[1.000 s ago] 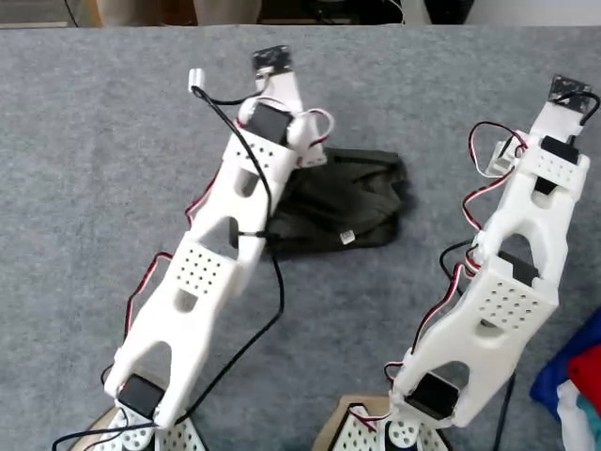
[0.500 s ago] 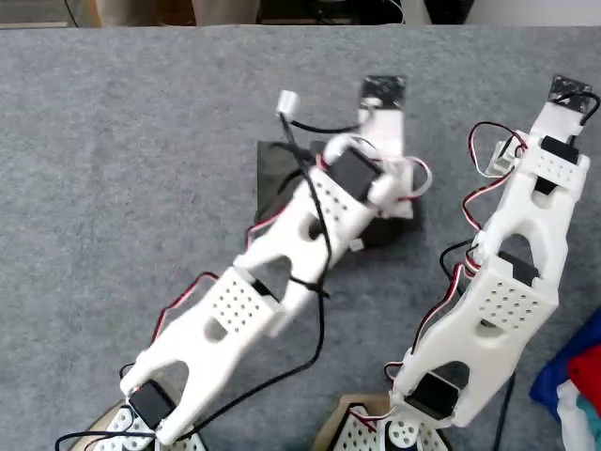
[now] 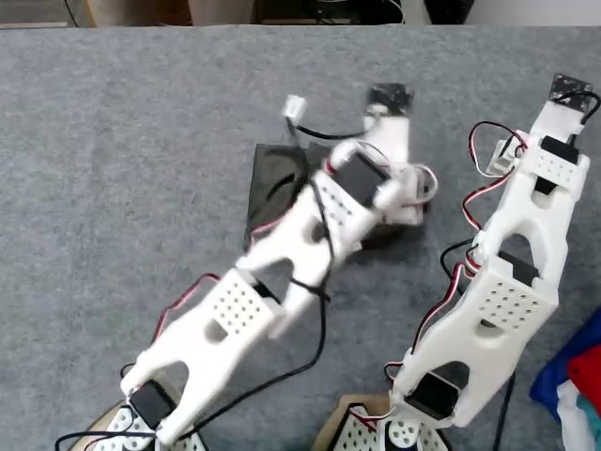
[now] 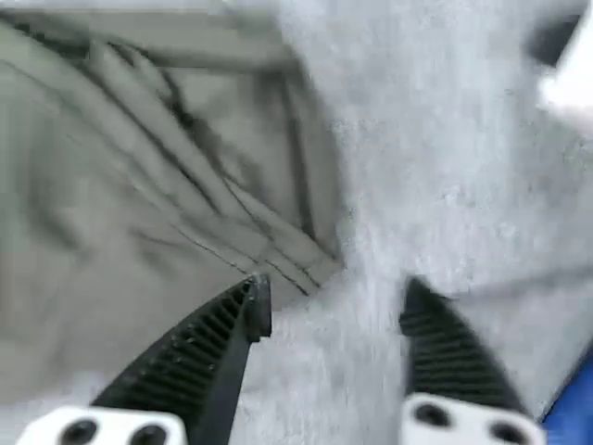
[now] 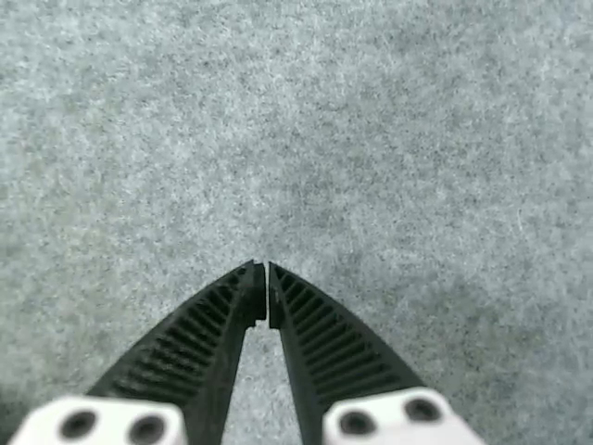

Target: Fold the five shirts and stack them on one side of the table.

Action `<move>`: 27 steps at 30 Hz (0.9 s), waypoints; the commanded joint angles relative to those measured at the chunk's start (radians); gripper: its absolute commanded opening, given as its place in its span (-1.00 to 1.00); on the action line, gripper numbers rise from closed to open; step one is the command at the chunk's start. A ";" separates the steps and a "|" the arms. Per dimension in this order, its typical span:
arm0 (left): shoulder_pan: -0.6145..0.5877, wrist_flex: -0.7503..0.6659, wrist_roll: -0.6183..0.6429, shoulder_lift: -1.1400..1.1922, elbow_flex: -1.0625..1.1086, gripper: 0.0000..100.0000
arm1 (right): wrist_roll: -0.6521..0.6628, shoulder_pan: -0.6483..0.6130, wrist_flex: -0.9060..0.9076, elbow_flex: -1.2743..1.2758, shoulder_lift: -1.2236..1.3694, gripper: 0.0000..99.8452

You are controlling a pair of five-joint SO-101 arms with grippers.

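Observation:
A dark olive shirt (image 3: 272, 183) lies folded on the grey carpet, mid-table, partly under my left arm (image 3: 319, 216). In the left wrist view the shirt (image 4: 139, 204) shows creased layers, and its corner lies just beyond my left gripper (image 4: 335, 301). That gripper is open and holds nothing, with one fingertip (image 4: 252, 301) at the shirt's edge and the other over bare carpet. My right arm (image 3: 526, 235) stands at the table's right side. Its gripper (image 5: 267, 278) is shut and holds nothing, over bare carpet.
A heap of coloured shirts (image 3: 573, 376), blue, red and white, lies at the front right edge beside the right arm's base. A blue bit of cloth (image 4: 573, 417) shows in the left wrist view. Grey carpet (image 3: 113, 141) stretches bare to the left of the dark shirt.
My left arm swung to the right across the dark shirt, and the shirt's left part is now uncovered with a straight edge. The right arm kept still.

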 commanded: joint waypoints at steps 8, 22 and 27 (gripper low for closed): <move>-0.454 -0.020 0.012 -0.084 -0.009 -0.90 | 0.003 -0.090 0.034 -0.054 -0.012 -0.94; -0.488 -0.256 0.018 0.354 -0.046 -0.94 | 0.239 -0.524 0.548 -0.384 -0.111 -0.94; -0.537 -0.264 0.017 0.343 -0.046 -0.94 | 0.241 -0.673 0.539 -0.444 -0.039 -0.95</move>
